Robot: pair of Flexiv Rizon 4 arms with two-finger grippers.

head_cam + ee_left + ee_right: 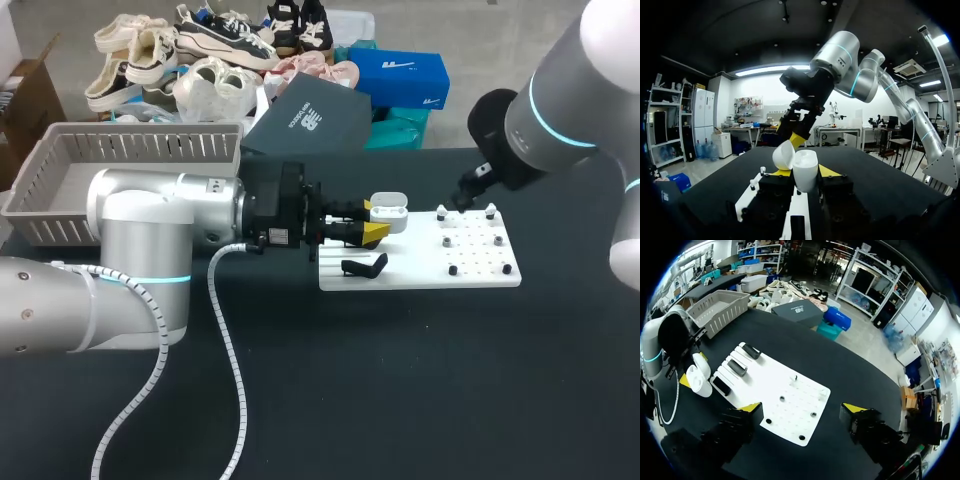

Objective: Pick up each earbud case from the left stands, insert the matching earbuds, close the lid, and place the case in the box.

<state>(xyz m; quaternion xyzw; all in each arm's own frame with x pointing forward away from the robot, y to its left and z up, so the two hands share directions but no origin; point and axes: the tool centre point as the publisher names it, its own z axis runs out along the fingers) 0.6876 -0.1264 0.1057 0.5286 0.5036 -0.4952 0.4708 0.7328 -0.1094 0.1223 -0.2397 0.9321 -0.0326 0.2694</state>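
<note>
Earbud case (388, 212): white plastic, smooth, shiny.
Board (480, 272): white, smooth, looks like plastic, dull.
Table (400, 400): black, matt, no shine.
Left arm (150, 215): silver shell, smooth, soft shine.
Hose (228, 340) on it: white, ribbed.
Basket (140, 147): grey plastic, dull.
Stand (365, 267): black, matt.

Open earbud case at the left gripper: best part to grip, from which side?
Grip the earbud case by its lower shell, across its sides, coming in level as the left gripper does; the lid stands open, so leave the top free.
</note>
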